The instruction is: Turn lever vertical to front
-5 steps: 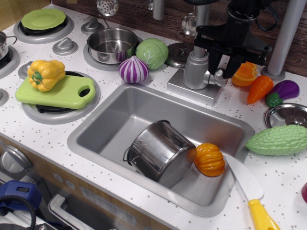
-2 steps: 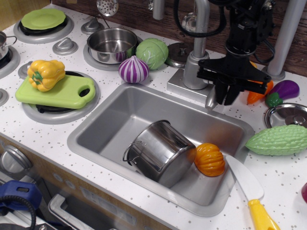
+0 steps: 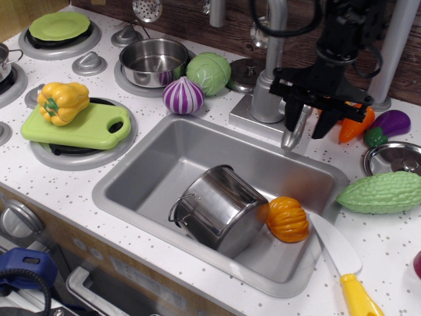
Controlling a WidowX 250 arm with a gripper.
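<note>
So the lever [image 3: 293, 129] was a short flat silver-grey paddle with a rounded tip, shiny enough to catch a bit of glare along its face. It hung off the right side of the faucet body [image 3: 268, 99], at the back rim of the sink [image 3: 164, 158]. Its long axis ran from the hinge end up by the faucet's side down and toward the front, with the rounded tip pointing at the sink edge, leaning slightly left as seen from the camera.

The black hand [image 3: 319, 112] sat right above and to the right of it, with its fingers spread apart and nothing clamped between them. The left finger [image 3: 295, 108] looked like it was right against the upper part of the lever, but I couldn't say for sure whether it actually touched.

Inside the sink a steel pot [image 3: 220, 209] lay tipped on its side, with an orange pumpkin [image 3: 287, 219] just beside it. On the counter [image 3: 388, 243] to the right of the faucet, a carrot [image 3: 355, 122] and an eggplant [image 3: 389, 125] sat partly behind the hand, and a bumpy green gourd [image 3: 381, 192] lay nearer the front.
</note>
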